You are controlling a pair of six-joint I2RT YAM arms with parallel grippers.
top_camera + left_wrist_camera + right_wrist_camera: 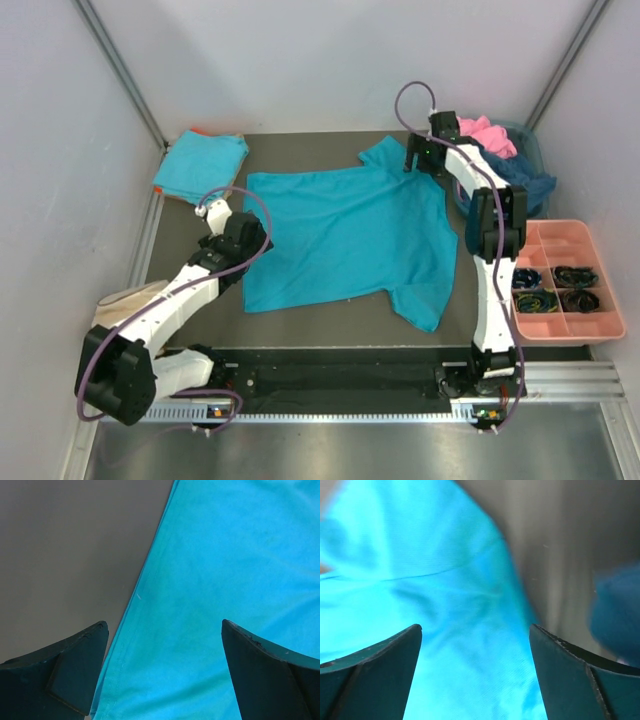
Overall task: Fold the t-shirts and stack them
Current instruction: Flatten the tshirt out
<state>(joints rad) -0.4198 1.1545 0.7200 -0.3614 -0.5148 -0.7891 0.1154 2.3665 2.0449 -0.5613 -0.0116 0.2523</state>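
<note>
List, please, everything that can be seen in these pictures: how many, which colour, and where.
spread t-shirt: one, teal, flat on the middle of the mat
folded t-shirt: one, teal, far left corner
pink shirt: one, pink, crumpled in the bin
navy shirt: one, dark navy, crumpled at the bin, just nearer than the pink one
bin: one, clear bluish, far right corner
tray: one, pink, with compartments, right side, nearer than the bin
small coils: several, mostly black, in the tray's compartments
mat: one, dark grey, under the shirts
left hand: one, black, open, over the spread t-shirt's left edge
right hand: one, black, open, over its far right sleeve
</note>
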